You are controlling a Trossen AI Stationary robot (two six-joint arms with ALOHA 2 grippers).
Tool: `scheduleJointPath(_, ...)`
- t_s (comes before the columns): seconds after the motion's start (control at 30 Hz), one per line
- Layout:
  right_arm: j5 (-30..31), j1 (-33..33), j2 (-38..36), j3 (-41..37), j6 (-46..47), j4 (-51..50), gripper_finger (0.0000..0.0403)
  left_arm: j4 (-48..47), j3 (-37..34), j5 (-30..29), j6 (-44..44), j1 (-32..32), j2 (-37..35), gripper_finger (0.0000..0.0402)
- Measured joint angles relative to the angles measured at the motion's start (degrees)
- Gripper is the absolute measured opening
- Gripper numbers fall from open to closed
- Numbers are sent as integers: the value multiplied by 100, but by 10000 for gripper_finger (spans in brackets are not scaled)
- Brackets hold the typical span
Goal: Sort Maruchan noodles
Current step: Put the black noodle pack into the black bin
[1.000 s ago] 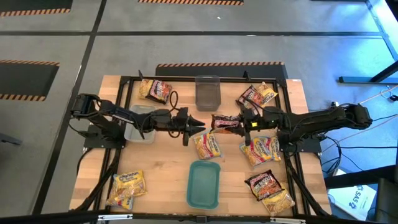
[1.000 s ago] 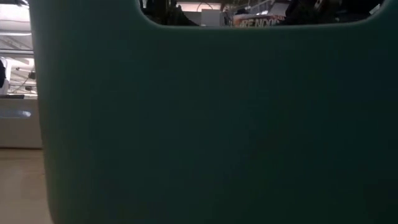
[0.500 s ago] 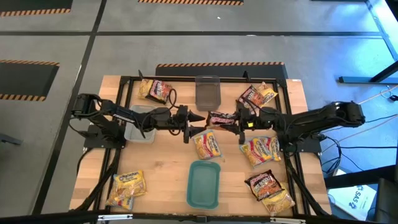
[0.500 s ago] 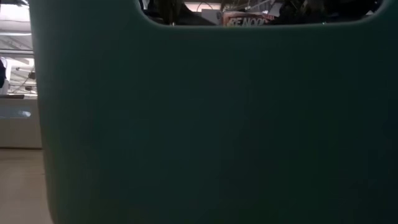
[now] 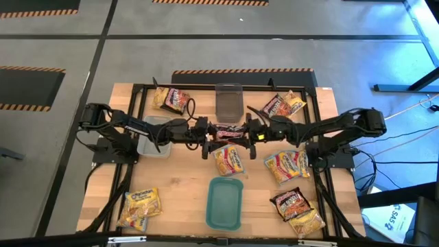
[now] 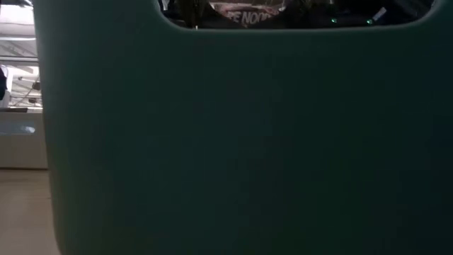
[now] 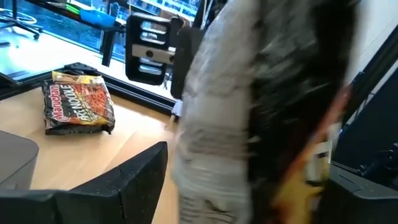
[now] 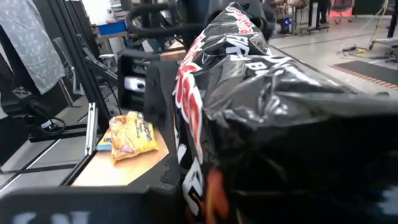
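Few texts are legible. In the low view, at top centre above the teal tray [image 6: 226, 142] wall, white letters "RE NOOD" are seen on a dark packet [image 6: 244, 14], cut off both ends. In the left wrist view, at left of frame, a dark packet on the table [image 7: 79, 103] is printed w/ red script, prob. "Maruchan", and pale block letters below, not fully readable. In the right wrist view, red and white lettering is carried on the black packet [image 8: 261, 118] filling centre-right, too distorted to read. In the high view, packet print is too small to read.
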Motion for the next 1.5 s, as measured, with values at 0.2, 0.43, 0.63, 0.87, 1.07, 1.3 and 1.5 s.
scheduleJointPath(0.2, 1, 0, 154, 153, 1, 8, 119, 4, 0, 246, 149, 1, 0, 276)
scheduleJointPath(0.43, -53, 0, 343, 282, 17, 1, 119, -1, 0, 223, 227, 17, 0, 231)
scheduleJointPath(0.63, -174, 0, 341, 286, 51, 41, 121, -33, 2, 256, 264, 17, -2, 185)
scheduleJointPath(0.87, -189, -7, 339, 286, 56, 49, 155, -66, 7, 262, 436, 17, -4, 155)
scheduleJointPath(1.07, -205, -7, 173, 286, 17, -242, 217, -135, 7, 257, 523, 31, -4, 154)
scheduleJointPath(1.3, -114, -7, -733, 288, -446, -2068, 255, -419, 7, 254, 609, 31, -4, 154)
scheduleJointPath(1.5, 115, -7, -1456, 288, -456, -3053, 254, -594, 7, 240, 869, -2, -4, 153)
